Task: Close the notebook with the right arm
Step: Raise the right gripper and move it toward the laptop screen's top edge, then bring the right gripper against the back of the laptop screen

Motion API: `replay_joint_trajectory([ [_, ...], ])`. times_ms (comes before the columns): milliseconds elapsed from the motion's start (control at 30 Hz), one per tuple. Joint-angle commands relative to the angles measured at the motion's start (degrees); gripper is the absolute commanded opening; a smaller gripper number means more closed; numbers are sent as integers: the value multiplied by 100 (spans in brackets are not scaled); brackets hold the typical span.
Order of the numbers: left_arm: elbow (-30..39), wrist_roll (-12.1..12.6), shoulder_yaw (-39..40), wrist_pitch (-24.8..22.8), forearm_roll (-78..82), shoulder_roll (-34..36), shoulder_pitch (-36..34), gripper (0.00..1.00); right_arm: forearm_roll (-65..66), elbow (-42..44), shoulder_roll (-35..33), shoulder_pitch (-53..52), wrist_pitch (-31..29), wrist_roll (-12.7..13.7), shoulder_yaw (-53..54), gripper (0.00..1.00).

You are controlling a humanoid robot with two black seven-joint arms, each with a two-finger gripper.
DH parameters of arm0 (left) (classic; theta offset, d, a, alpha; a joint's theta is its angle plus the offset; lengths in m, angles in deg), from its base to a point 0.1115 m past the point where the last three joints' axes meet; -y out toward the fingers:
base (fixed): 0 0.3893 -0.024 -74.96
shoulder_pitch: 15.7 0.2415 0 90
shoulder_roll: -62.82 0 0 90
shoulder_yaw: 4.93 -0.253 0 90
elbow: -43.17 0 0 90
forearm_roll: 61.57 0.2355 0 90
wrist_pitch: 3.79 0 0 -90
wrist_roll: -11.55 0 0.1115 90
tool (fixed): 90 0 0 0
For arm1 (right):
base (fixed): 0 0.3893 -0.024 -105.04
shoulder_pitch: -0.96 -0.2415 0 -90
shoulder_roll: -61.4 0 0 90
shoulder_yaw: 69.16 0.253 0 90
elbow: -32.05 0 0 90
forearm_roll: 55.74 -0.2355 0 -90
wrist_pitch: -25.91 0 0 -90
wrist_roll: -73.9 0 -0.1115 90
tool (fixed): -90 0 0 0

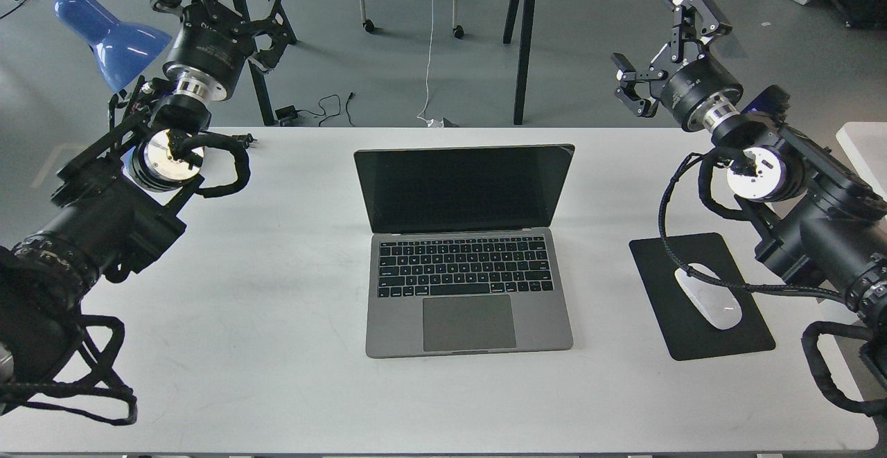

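Observation:
The notebook (468, 250) is a space-grey laptop lying open in the middle of the white table (277, 375), its black screen upright and facing me, black keys and large trackpad toward me. My right gripper (662, 46) is open and empty, raised beyond the table's far right edge, well right of the lid and apart from it. My left gripper (229, 11) is raised beyond the far left corner, open and empty.
A black mouse pad (700, 298) with a white mouse (708, 295) lies right of the notebook, under my right arm's cable. A blue lamp shade (111, 32) stands at the far left. Black trestle legs (523, 35) and a white cable (431, 42) are behind the table.

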Motion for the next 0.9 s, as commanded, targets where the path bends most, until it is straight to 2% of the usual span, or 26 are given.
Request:
replay_joint_trajectory([
  [0,0,8,-7,0,-1,-1,7,100,7,12,242,-188,57,106,-251,100],
  [367,0,8,-16,0,8,16,16,100,16,21,840,-338,260,282,-630,100],
  [867,9,8,-7,0,8,8,16,100,16,-5,849,-233,260,256,-876,100],
])
